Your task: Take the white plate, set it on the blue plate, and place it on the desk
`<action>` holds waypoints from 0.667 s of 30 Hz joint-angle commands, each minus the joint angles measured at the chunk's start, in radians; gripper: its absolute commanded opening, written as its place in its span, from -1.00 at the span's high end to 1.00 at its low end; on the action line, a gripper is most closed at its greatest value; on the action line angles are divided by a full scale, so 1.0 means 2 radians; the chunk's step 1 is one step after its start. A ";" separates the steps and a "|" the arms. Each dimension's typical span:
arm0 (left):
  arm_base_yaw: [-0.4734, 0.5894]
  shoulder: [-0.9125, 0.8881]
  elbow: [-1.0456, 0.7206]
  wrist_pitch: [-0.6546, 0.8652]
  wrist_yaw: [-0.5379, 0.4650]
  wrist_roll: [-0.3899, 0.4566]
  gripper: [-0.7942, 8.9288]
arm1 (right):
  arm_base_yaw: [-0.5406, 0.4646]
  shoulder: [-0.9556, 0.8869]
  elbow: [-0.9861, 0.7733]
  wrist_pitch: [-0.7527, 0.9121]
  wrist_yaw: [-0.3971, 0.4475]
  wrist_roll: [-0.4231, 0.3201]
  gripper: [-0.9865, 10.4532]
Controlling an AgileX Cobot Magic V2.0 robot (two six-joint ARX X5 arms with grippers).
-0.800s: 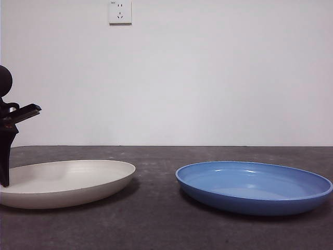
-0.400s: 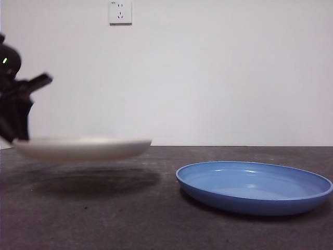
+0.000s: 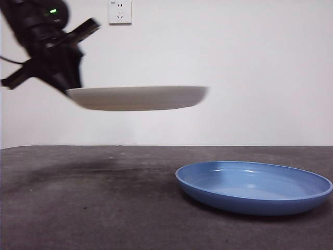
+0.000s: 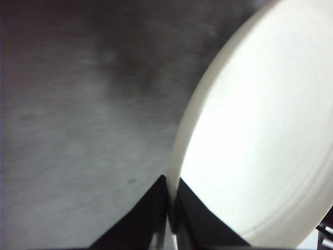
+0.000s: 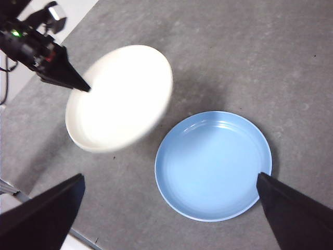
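left gripper (image 4: pixel 169 208) pinched on white plate (image 3: pixel 138 97) rim, plate held level in the air | blue plate (image 3: pixel 255 187) on mottled grey desk (image 3: pixel 104 208) | right gripper (image 5: pixel 169 208) spread wide above | white wall, socket (image 3: pixel 120 11)

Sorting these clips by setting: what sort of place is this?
Probably an indoor lab or test bench, not a home kitchen: a bare dark grey desk, a plain white wall with one socket, and only a white plate and a blue plate.
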 commanded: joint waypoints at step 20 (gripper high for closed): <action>-0.151 0.121 0.033 0.135 -0.001 -0.123 0.82 | 0.002 0.002 0.015 -0.013 -0.002 0.007 -0.26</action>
